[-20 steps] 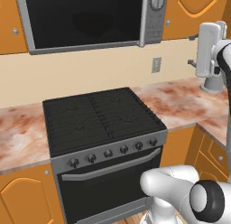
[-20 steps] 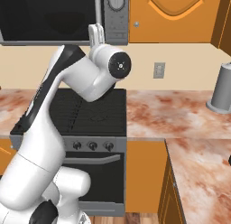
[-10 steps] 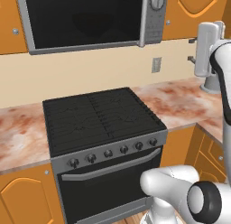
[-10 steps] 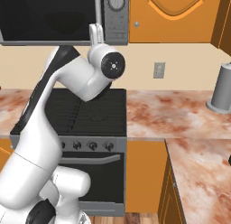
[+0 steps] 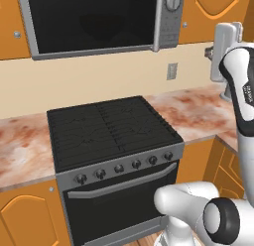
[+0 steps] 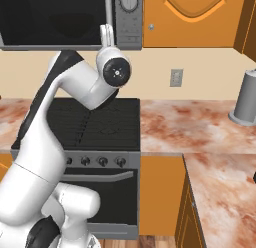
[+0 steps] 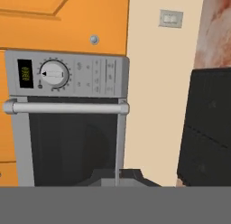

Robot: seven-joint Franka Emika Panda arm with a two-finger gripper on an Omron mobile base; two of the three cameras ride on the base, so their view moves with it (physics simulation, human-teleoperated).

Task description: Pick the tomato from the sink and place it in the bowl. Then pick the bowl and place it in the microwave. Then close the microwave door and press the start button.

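Observation:
The microwave [image 5: 99, 22] hangs above the stove, and its door [image 5: 89, 19] of dark glass is closed. In the hand view the microwave [image 7: 67, 123] appears rolled on its side, with the knob [image 7: 54, 74] and button panel above the grey bar handle [image 7: 65, 107]. My gripper [image 7: 118, 175] is shut on nothing, its tips together low in front of the door glass. In the right base view my hand [image 6: 106, 36] points forward at the microwave. The tomato, the bowl and the sink are out of view.
A black stove [image 5: 111, 131] with an oven door [image 5: 119, 200] sits below the microwave, between marbled counters [image 6: 185, 122]. A grey canister [image 6: 245, 97] stands at the counter's far right. Orange cabinets [image 6: 195, 17] flank the microwave, and a wall outlet [image 5: 171, 70] is on the backsplash.
The jaws have closed from wide open to shut. The arm's elbow has sunk slightly to the left in the right base view, while the hand stays near the microwave panel.

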